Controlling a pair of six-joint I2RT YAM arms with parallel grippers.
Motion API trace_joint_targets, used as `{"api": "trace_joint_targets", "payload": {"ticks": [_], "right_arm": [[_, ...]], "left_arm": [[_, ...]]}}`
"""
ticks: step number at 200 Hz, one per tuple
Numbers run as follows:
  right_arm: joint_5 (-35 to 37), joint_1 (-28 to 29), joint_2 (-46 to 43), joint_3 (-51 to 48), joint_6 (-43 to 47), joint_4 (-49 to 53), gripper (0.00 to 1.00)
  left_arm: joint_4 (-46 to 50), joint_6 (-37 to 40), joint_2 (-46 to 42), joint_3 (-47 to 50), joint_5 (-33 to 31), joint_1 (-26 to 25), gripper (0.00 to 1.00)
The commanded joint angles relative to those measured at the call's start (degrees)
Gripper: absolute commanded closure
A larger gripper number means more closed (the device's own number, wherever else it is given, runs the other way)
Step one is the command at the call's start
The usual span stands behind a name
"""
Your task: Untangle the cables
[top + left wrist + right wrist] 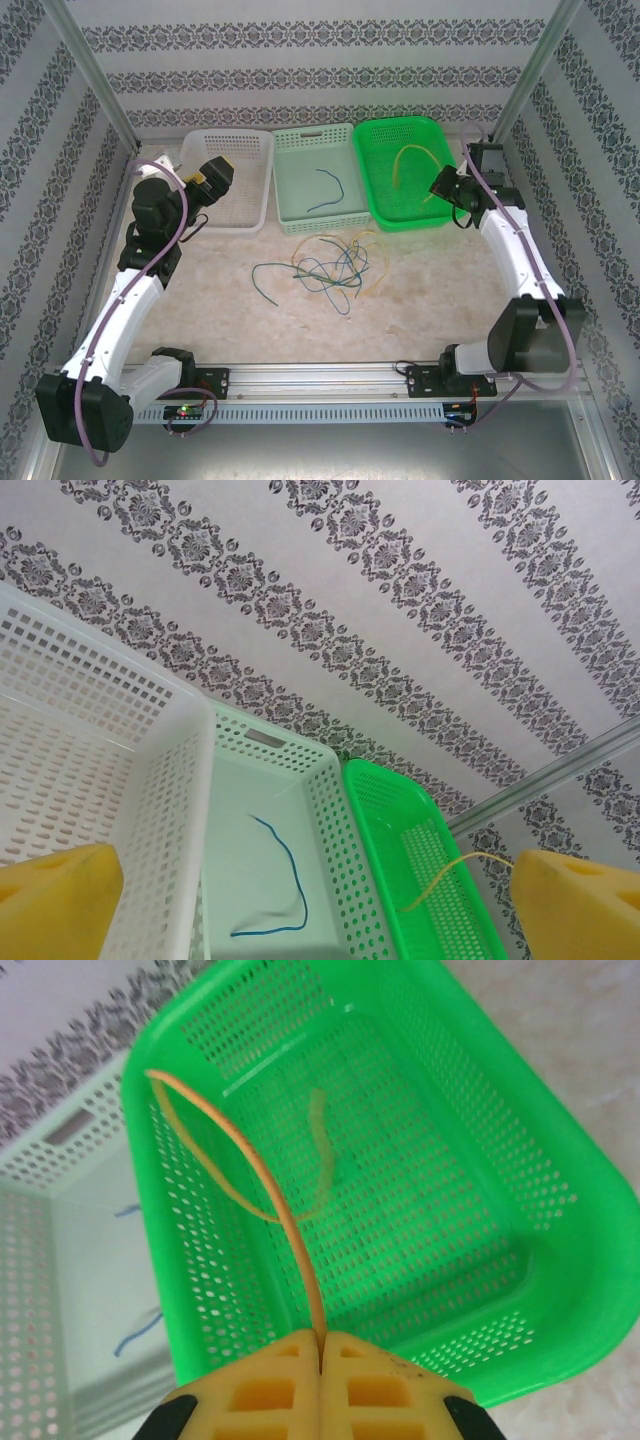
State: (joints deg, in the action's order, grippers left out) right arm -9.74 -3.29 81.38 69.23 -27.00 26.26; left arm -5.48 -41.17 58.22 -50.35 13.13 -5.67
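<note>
Three baskets line the top of the table (pixel 440 300) in the overhead view: a white basket (pixel 240 205) at left, a pale green basket (pixel 300 222) in the centre and a bright green basket (pixel 375 195) at right. The left gripper (pixel 215 176) hangs over the white one, its spread fingers (pixel 55 900) cut off at the lower corners of the left wrist view. The tangled cables (pixel 320 268) lie mid-table below the baskets and a blue cable (pixel 296 875) lies alone in the pale green basket. At the bottom of the right wrist view the right gripper (pixel 322 1345) pinches a yellow cable (pixel 293 1245) looping into the bright green basket, its far end hard to trace against the mesh.
</note>
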Motion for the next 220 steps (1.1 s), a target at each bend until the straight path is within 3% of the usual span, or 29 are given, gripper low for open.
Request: {"api": "trace_joint_targets", "payload": {"ticks": [1,36,79,88,98,118,137,178,203,220], "right_arm": [[-4.4,-0.6,2.1,-0.1,2.0,-1.4,1.0],[-3.7,-0.5,2.5,1.6,3.5,-1.4,1.0],[-0.8,-0.6,9.8,4.0,10.0,4.8,1.0],[-0.1,-0.6,11.4,4.3,10.5,5.9,0.92],[0.0,-0.6,12.7,4.8,10.8,6.7,0.73],[-1.4,-0.6,12.9,5.3,11.4,6.6,0.63],[-1.4,-0.5,10.3,5.1,11.4,5.9,0.38],[-0.8,0.4,0.8,3.1,14.2,7.1,0.26],[0.4,3.3,-7.1,-2.4,15.0,7.9,0.28],[1.7,8.5,-13.5,-8.8,15.8,7.6,0.32]], "left_arm": [[1.3,1.5,-1.6,0.7,-0.6,-0.4,0.0],[1.8,1.5,-2.3,1.8,-0.9,-0.4,0.0],[1.6,0.8,-2.3,2.9,-0.3,-0.4,0.0],[1.7,0.7,-2.4,3.0,0.0,-0.4,0.0],[2.0,0.9,-2.3,2.9,0.3,-0.4,0.0],[3.4,1.4,-2.1,2.9,1.3,-0.4,0.0],[5.6,2.2,-1.9,3.1,2.0,-0.4,0.0],[6.9,2.6,0.0,5.1,7.3,-2.0,0.0],[8.4,4.9,2.0,5.4,7.6,-7.0,0.0],[8.6,6.9,2.8,5.8,6.7,-11.1,0.0]]}}
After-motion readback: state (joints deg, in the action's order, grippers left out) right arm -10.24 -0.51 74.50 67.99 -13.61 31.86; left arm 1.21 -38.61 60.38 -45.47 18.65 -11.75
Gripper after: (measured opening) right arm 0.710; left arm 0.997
